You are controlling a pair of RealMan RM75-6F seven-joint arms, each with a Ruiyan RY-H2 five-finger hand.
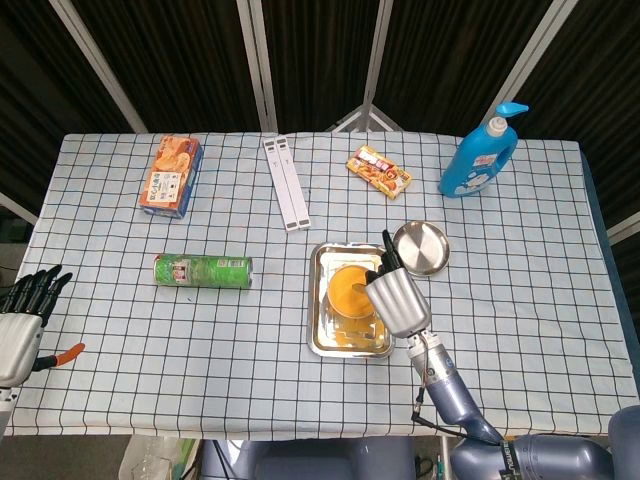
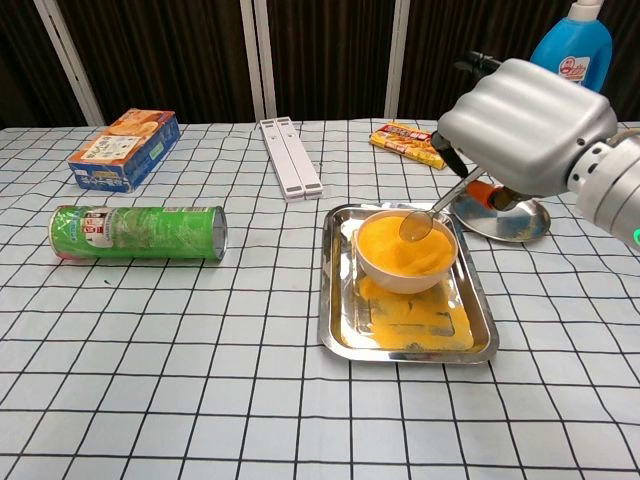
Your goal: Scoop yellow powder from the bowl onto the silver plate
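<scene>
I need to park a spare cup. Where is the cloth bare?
Bare cloth runs in front of the green can and the tray, and right of the round plate. Crowded: bowl, tray, plate and right hand cluster together.

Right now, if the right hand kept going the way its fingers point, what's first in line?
Likely the yellow snack packet: in the head view the right hand has its fingers aimed up toward the packet. It holds the spoon above the bowl. Height is unclear, so it might pass above the packet.
</scene>
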